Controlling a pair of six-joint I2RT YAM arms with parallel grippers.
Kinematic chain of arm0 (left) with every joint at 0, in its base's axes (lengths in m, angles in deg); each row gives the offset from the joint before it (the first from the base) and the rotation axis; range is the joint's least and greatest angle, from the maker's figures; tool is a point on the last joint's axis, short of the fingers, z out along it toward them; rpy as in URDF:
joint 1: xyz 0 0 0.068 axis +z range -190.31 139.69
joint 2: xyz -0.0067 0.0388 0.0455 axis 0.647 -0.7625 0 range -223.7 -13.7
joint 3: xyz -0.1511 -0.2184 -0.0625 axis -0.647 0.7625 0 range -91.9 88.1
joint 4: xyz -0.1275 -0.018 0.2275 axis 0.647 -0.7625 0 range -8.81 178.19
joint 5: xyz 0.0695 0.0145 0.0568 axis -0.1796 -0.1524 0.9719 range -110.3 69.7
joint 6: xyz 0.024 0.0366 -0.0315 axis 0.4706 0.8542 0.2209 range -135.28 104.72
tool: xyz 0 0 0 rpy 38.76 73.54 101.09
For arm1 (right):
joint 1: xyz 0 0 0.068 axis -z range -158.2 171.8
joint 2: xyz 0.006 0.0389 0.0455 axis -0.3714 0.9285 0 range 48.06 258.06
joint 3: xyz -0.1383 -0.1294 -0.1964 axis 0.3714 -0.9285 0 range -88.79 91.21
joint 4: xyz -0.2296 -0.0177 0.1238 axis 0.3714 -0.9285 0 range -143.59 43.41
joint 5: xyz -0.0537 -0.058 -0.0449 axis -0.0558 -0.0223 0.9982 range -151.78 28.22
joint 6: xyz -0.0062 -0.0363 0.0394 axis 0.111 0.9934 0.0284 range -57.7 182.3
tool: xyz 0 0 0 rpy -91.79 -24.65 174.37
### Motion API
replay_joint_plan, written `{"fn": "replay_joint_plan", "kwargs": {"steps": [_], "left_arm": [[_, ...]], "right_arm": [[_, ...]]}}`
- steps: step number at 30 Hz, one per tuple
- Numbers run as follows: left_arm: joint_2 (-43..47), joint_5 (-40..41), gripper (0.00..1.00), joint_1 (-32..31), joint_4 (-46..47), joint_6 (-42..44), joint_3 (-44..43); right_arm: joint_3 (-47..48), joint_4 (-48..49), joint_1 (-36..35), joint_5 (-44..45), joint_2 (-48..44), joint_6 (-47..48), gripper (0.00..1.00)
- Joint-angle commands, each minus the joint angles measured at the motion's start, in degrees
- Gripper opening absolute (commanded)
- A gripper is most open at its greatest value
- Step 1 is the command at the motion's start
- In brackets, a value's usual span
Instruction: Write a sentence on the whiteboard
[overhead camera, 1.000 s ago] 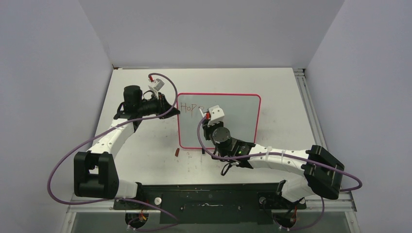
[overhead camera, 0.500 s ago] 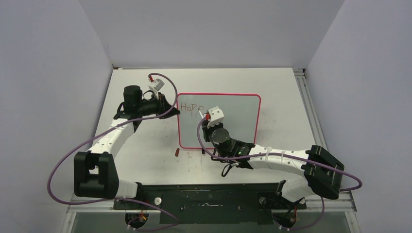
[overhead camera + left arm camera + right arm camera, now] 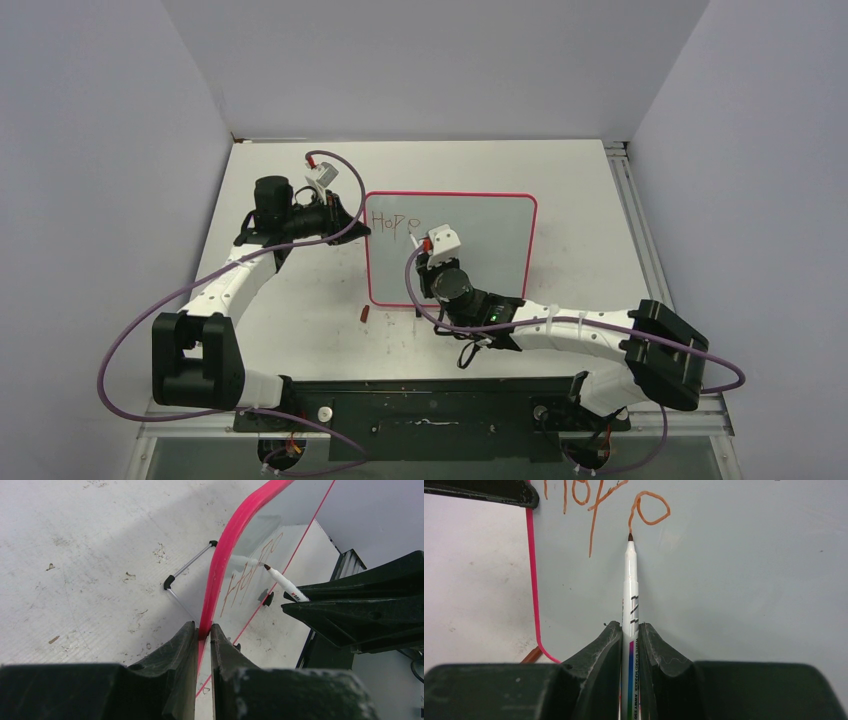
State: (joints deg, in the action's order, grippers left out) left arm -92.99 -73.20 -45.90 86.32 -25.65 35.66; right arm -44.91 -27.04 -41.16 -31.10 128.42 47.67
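The left claw (image 3: 352,222) is shut on the left edge of the board (image 3: 490,255). In the left wrist view its two fingers pinch the pink frame between them, so it holds the board steady.

The board stands about in the middle of the desk (image 3: 590,200), on two little black feet. Near its front left corner a small red-brown thing (image 3: 365,313) lies on the desk. It may be the pen's cap, but it is too small to tell.

The letters (image 3: 392,220) sit in the board's top left corner. They read "Hop", and then comes a round loop with a short tail (image 3: 649,511). The rest of the board is bare.

The pen (image 3: 630,580) has its tip at the bottom end of that tail and seems to touch the board. The right claw (image 3: 629,632) is shut on the pen and grips it by the middle of its barrel.

I think the job is only just begun. The step now is the last letter of the first word, likely an "e". Next, the right claw should finish that letter, lift the tip, and move it a little to the right to start the next word. It should press softly, so the board does not tip or slide, and the left claw should hold on.
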Motion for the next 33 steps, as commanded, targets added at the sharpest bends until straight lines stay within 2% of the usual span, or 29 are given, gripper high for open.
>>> {"fn": "replay_joint_plan", "kwargs": {"steps": [1, 19, 33], "left_arm": [[1.64, -1.28, 0.0, -0.74, 0.55, -0.7, -0.84], [1.9, -0.38, 0.0, -0.74, 0.11, -0.53, -0.94], [1.9, 0.98, 0.0, -0.74, -0.24, -0.57, -1.01]], "right_arm": [[-0.99, -0.93, -0.06, 2.45, -1.93, -1.46, 0.05], [-1.77, -2.41, -0.06, 5.71, -3.94, -3.06, 0.05], [-2.66, 0.32, -2.34, 1.59, -7.76, 1.66, 0.05]]}}
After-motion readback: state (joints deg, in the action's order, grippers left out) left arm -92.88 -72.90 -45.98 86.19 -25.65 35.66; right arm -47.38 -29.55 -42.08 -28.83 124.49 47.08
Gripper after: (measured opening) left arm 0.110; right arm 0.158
